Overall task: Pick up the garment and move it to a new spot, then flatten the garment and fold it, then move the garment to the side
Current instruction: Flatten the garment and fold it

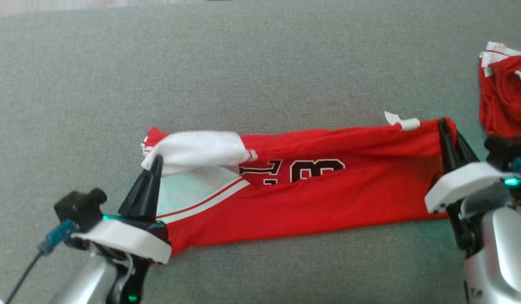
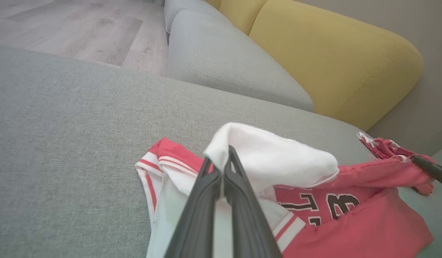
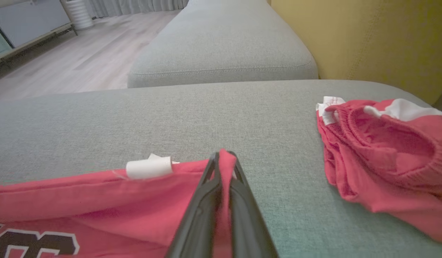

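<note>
— What sits closest to you?

— My two pincers. The left gripper (image 1: 156,162) rises from the lower left of the head view, and the right gripper (image 3: 223,157) stands at that view's right edge.

— How far open are they?

— Neither is open. Both pairs of fingers are pressed together with cloth between them. My left is clamped on a white fold at one end of the jersey (image 1: 311,198), and my right is clamped on a red corner at the other end.

— Where is the jersey?

— It stretches across the middle of the head view, from my left pincer to my right one, on the grey sofa (image 1: 243,63). Its lower edge lies on the seat. Dark characters edged in white show near its centre, partly under a fold.

— How many garments are there?

— Two. One is the jersey I hold. The other is a heap (image 1: 506,99) of red cloth with white trim at the upper right of the head view. It lies apart from the jersey and I am not touching it.

— Anything else?

— One white tag (image 1: 403,123) sticks up from the jersey's top edge, near my right fingers. Yellow cushions show at the upper right of my left wrist view.
</note>
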